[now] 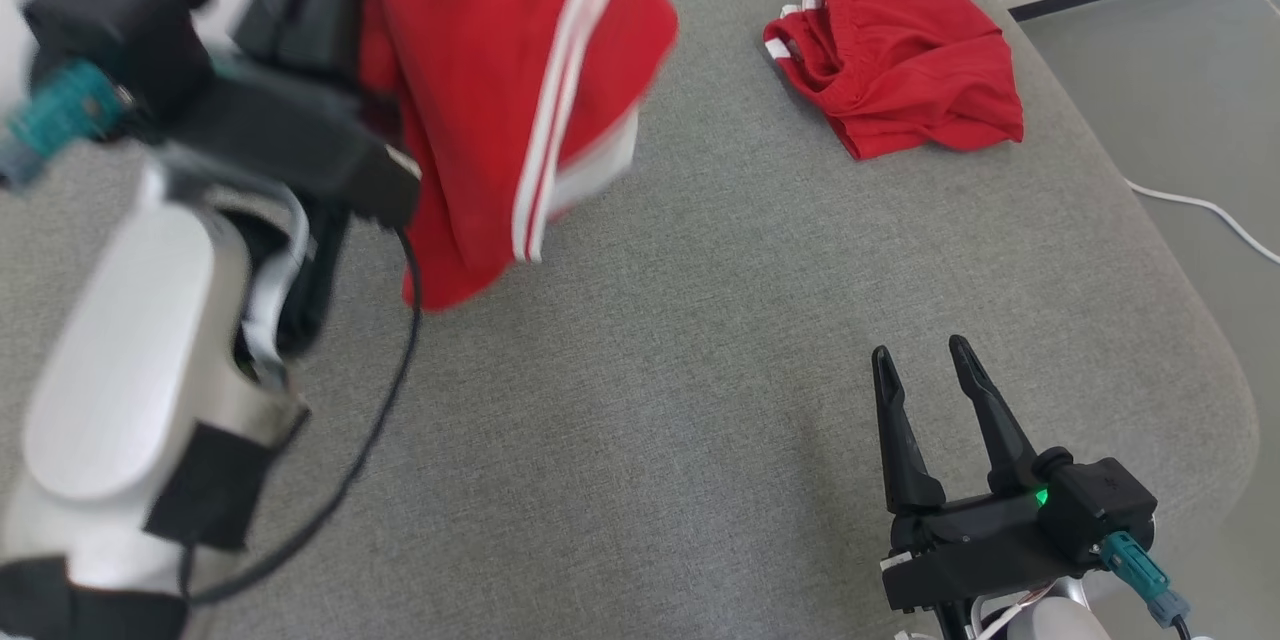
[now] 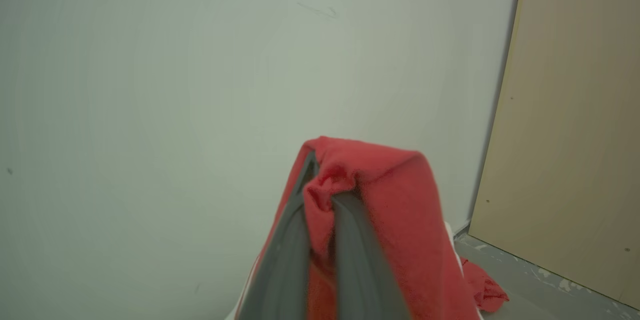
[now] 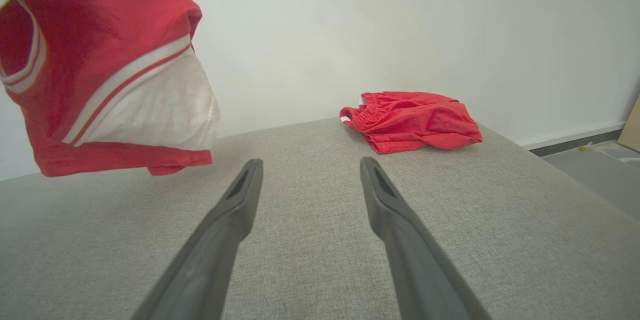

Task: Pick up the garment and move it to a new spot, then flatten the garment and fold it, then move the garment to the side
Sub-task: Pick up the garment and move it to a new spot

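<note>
While the right claw [image 1: 920, 348] sits released at the lower right of the head view, fingers apart above the grey cushion [image 1: 650, 440], the red white-striped garment [image 1: 500, 70] hangs up and to its left, in the upper left of the frame. Its length runs downward from the left claw [image 2: 325, 185], which is clenched on a bunched edge. Bare cushion beneath it looks the likely drop spot. Red shorts [image 1: 895, 60] lie farther off, upper right.
</note>
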